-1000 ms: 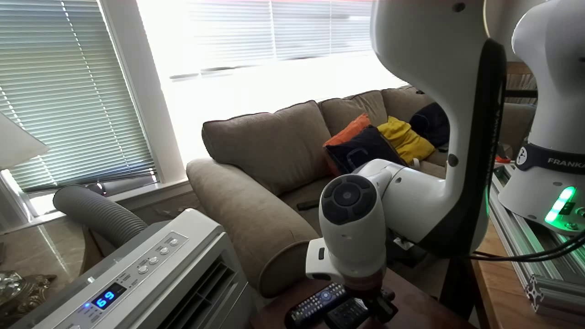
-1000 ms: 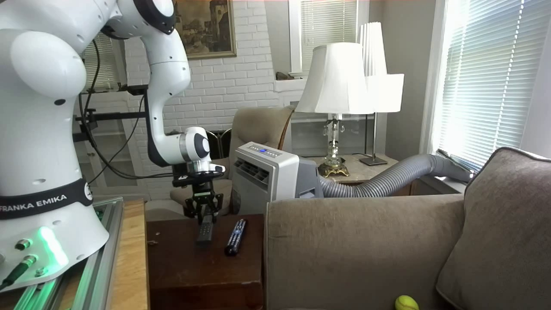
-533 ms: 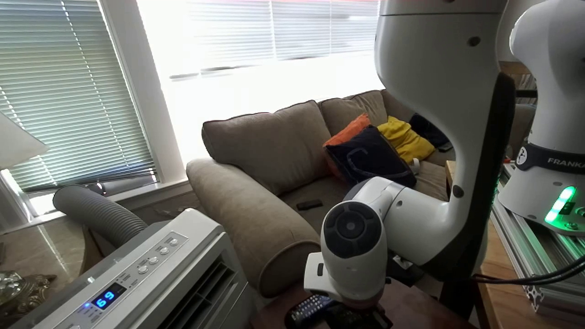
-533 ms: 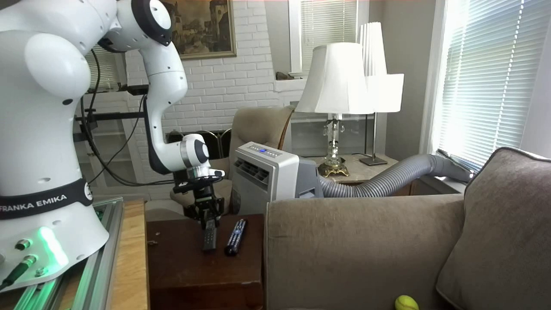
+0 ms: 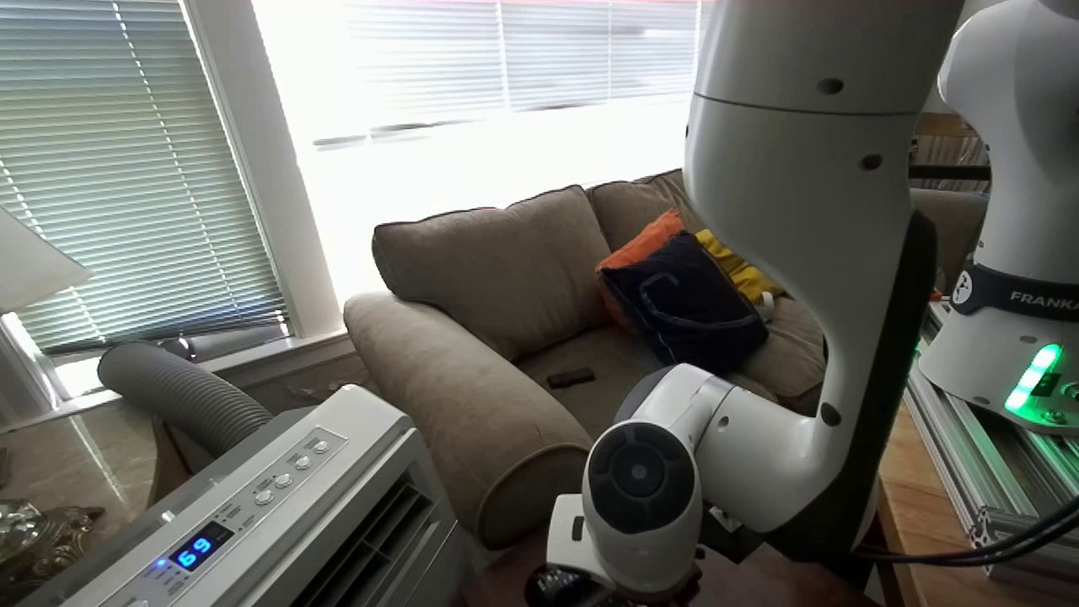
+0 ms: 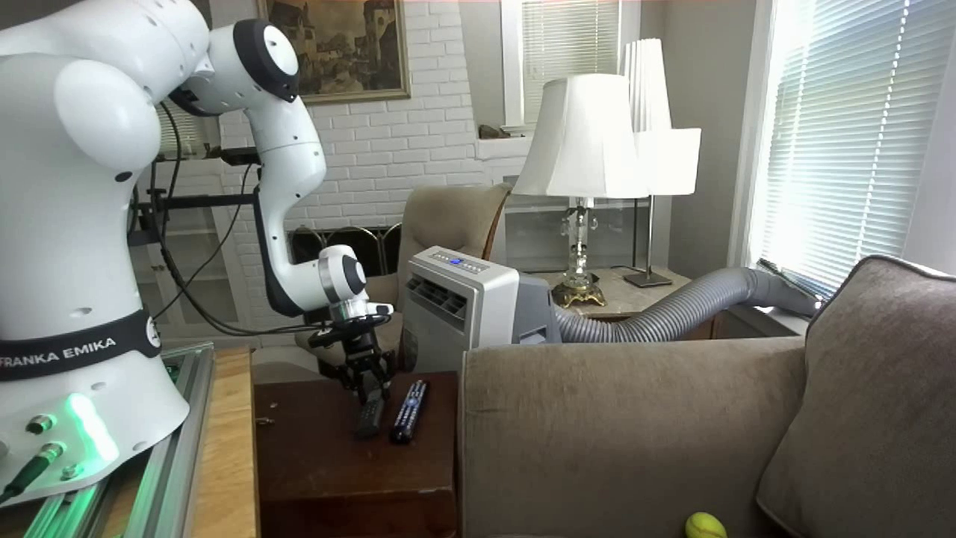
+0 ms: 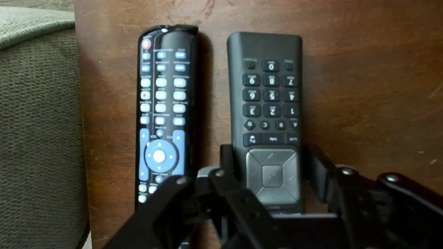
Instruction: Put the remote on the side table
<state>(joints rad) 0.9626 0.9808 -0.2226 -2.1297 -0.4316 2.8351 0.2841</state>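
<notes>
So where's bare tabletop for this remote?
Crowded: between the slim dark-grey remote in the black gripper and the black blue-buttoned remote. Bare, in an exterior view: the dark brown wooden side table between both remotes and its camera-side edge.

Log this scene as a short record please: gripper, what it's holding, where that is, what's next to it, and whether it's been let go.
Gripper: closed
Holding: dark remote with number keys, gripped by its long sides
Location: over the side table; whether it touches the top can't be told
Next to it: glossy black remote with blue and pale buttons, lying on the table, apart from it
Released: not yet
</notes>
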